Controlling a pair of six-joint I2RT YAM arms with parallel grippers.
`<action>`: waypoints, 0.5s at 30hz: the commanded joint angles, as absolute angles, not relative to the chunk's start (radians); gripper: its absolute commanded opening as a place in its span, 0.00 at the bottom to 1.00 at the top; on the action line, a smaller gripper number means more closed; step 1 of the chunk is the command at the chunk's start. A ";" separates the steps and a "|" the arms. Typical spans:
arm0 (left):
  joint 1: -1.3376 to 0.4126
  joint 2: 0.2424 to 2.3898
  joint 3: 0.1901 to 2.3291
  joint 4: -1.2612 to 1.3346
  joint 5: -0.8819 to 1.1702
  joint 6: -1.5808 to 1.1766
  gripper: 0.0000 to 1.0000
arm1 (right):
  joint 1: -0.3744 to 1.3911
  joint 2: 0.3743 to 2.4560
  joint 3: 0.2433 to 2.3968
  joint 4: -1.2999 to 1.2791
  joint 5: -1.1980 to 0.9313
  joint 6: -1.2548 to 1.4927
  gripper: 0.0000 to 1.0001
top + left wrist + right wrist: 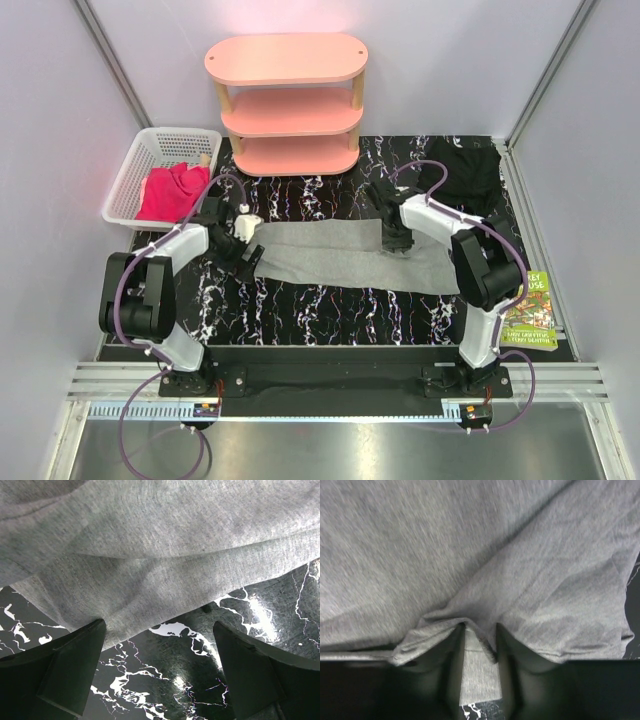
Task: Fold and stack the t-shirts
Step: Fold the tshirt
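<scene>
From above: shows the grey t-shirt [330, 258] spread in a band across the table [300, 310], left tool [245, 255] at its left end, right tool [397, 243] on its right half; black t-shirt [468, 172] far right, pink t-shirt [172, 192] in the basket [130, 170]; from the left wrist: finds that tool gaping, nothing between its fingers [65, 670], cloth edge just ahead; from the right wrist: finds that tool clenched on 1 grey fold; probably best to slide left under the hem, clamp, then lift both ends together.
</scene>
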State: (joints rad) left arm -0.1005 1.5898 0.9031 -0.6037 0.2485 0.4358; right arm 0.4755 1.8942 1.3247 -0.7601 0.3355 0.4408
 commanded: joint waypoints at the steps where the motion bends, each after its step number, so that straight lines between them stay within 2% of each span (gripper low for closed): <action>1: -0.084 1.578 0.858 -0.634 0.209 0.459 0.99 | 0.479 1.945 1.402 -0.721 0.377 0.422 0.30; 3: -0.083 1.578 0.851 -0.632 0.201 0.462 0.99 | 0.476 1.957 1.423 -0.721 0.367 0.420 0.22; 4: -0.080 1.578 0.850 -0.626 0.195 0.465 0.99 | 0.477 1.962 1.428 -0.721 0.362 0.422 0.14; 7: -0.075 1.582 0.844 -0.614 0.178 0.471 0.99 | 0.477 1.957 1.434 -0.719 0.360 0.419 0.07; 15: -0.072 1.583 0.838 -0.607 0.175 0.472 0.99 | 0.446 1.971 1.499 -0.723 0.407 0.385 0.07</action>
